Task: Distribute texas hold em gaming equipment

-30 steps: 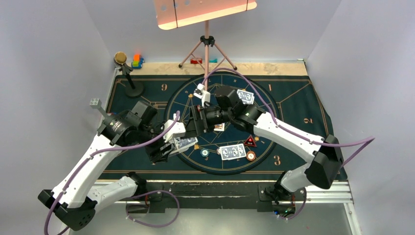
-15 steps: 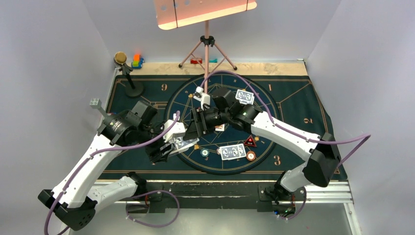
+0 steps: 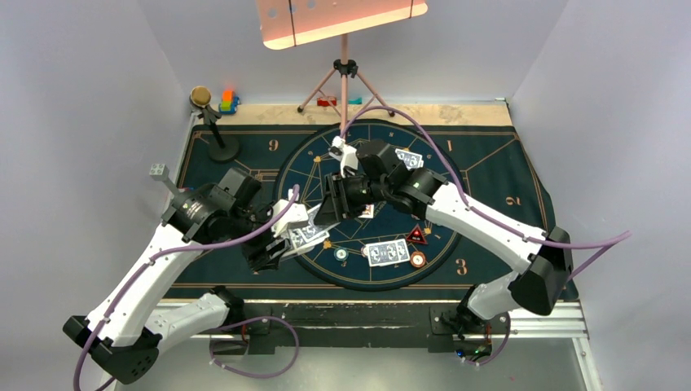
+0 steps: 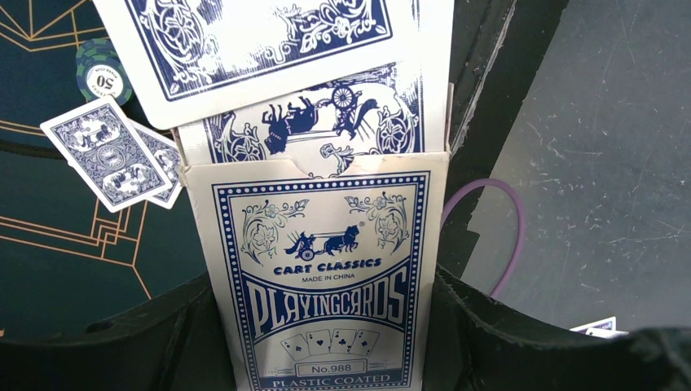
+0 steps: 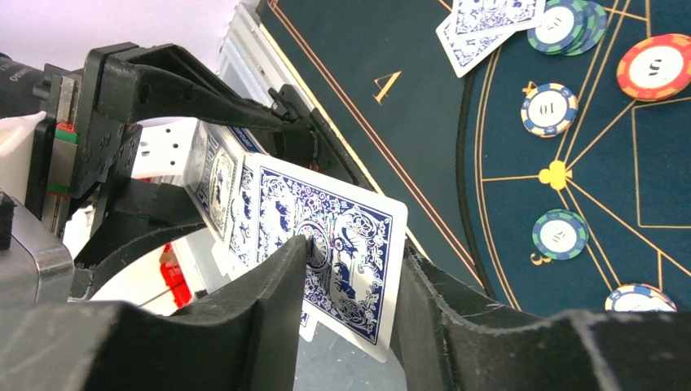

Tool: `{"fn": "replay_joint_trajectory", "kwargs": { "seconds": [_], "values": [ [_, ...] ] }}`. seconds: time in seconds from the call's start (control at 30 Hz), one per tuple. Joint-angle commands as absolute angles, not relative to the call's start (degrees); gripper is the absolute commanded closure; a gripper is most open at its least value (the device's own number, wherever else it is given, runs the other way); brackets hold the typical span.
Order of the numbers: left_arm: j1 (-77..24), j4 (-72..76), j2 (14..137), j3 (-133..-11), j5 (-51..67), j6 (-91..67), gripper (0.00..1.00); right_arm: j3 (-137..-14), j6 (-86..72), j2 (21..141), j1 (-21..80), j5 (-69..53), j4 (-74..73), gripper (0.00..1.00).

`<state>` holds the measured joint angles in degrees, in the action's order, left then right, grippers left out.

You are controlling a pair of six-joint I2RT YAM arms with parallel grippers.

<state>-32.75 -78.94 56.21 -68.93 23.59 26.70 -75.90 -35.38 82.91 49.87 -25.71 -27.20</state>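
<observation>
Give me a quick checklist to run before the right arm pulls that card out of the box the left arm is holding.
1. Grip of the left end effector on the card box: ok, shut on it.
2. The top card slid partly out of the box: ok.
3. That card lying between the fingers of the right end effector: ok.
4. Right jaws closed on the card: not ok, they stand apart.
5. Only one card coming out: cannot tell, more card edges show behind it.
6. The dealt pair on the mat lying apart from both end effectors: ok.
</observation>
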Motion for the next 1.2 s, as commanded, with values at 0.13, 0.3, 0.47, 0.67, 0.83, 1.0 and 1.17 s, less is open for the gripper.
{"fn": "replay_joint_trajectory", "kwargs": {
  "seconds": [0.13,0.3,0.47,0.67,0.83,1.0,1.17],
  "values": [
    [-32.5,-77.4,54.7,-70.8,25.4,27.1,1.0,-80.2,-32.3,80.0,49.8,-19.1,-32.4,0.67],
    [-32.5,-77.3,54.7,-70.8,25.4,27.2,1.0,-81.9,-32.0,79.2,49.8,-18.0,-33.6,0.74],
    [-32.5,-77.3,54.7,-70.5,25.4,27.2,1.0,-83.9,-31.5,78.7,49.8,-16.9,-34.8,0.83],
    [-32.5,-77.4,54.6,-70.3,25.3,27.2,1.0,-85.9,-31.4,78.1,49.8,-16.4,-36.0,0.94],
    [-32.5,-77.5,54.5,-70.3,25.4,27.3,1.0,-87.6,-31.4,77.1,49.6,-16.5,-36.6,1.0],
    [-32.4,-77.5,54.5,-70.4,25.4,27.3,1.0,-88.6,-31.3,76.2,48.8,-17.0,-37.2,1.0],
    [-32.4,-77.7,54.3,-70.2,25.2,27.4,1.0,-90.4,-29.3,74.5,45.2,-14.5,-41.0,1.0]
  ]
}}
